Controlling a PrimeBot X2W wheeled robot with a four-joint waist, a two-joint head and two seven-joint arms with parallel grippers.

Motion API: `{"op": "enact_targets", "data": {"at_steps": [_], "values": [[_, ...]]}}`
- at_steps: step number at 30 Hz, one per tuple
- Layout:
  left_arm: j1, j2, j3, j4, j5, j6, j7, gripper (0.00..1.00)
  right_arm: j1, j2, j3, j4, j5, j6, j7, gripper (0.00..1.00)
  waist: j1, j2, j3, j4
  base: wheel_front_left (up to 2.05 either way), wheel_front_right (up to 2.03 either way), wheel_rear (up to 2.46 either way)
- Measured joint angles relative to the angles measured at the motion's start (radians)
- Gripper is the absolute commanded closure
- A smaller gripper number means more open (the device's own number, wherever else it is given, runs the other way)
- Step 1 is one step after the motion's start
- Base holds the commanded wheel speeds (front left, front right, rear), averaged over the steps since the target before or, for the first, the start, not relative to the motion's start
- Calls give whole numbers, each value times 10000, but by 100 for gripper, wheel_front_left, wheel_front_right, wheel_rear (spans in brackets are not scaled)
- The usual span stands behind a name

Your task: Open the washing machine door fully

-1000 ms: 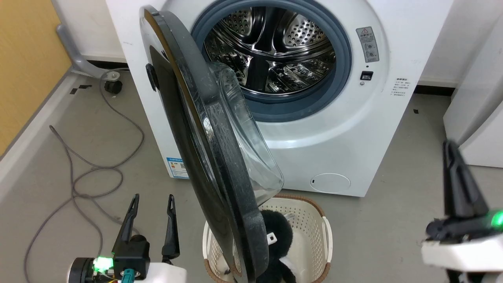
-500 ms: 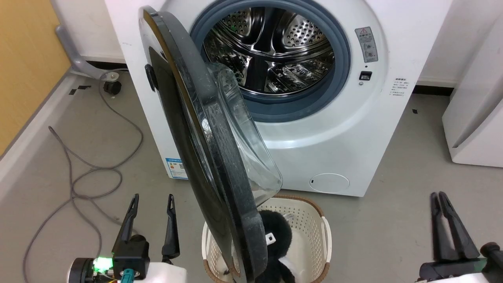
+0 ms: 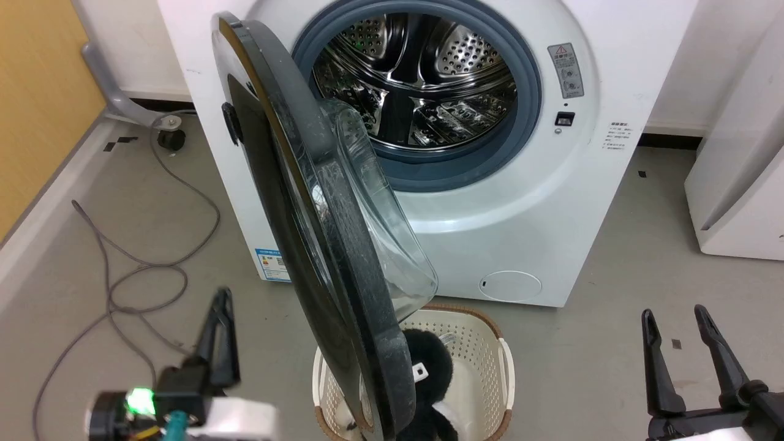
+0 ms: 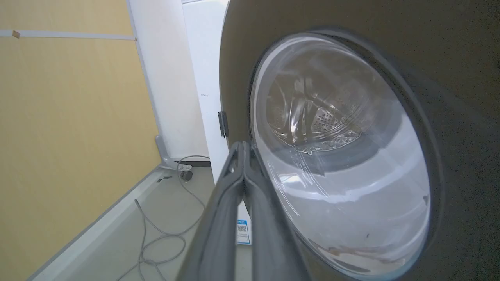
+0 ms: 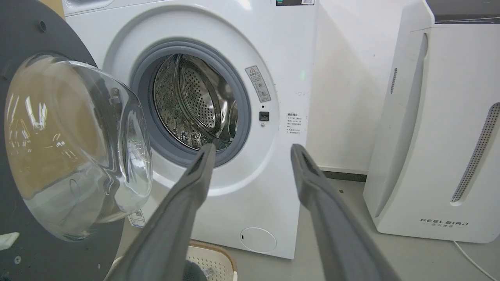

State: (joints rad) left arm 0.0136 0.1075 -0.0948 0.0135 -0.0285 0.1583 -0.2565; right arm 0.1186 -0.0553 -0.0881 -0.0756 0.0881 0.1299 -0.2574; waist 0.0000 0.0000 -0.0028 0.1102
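The glossy black, round washing machine door (image 3: 331, 245), clear glass bowl bulging, stands half-open before the white washing machine (image 3: 539, 202) and its perforated steel drum (image 3: 422, 79); left pincer (image 3: 223, 300) pressed together, right pincer (image 3: 674, 315) spread apart.

The washing machine door (image 3: 324, 226), a glossy black disc with a clear bulging glass bowl (image 3: 383, 226), stood swung out on its left hinge, edge-on in the head view. The white washing machine (image 3: 520, 202) showed its perforated steel drum (image 3: 416, 79) inside a grey-blue rubber ring (image 3: 528, 92).
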Motion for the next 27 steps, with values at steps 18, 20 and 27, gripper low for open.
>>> {"op": "enact_targets", "data": {"at_steps": [18,20,27], "values": [[-1643,169,-1469,-3292,662,-533,-10,100,0,4,58,88,104,0,0,0,1,0,-62,-94,0,0,0],[-1722,180,-1873,-3400,800,-600,-12,100,0,6,86,104,104,0,0,0,1,0,-65,-104,0,0,0],[-1726,288,-3365,-3511,968,-1039,-10,100,1,6,128,113,105,0,0,0,1,0,-92,-102,0,0,0]]}}
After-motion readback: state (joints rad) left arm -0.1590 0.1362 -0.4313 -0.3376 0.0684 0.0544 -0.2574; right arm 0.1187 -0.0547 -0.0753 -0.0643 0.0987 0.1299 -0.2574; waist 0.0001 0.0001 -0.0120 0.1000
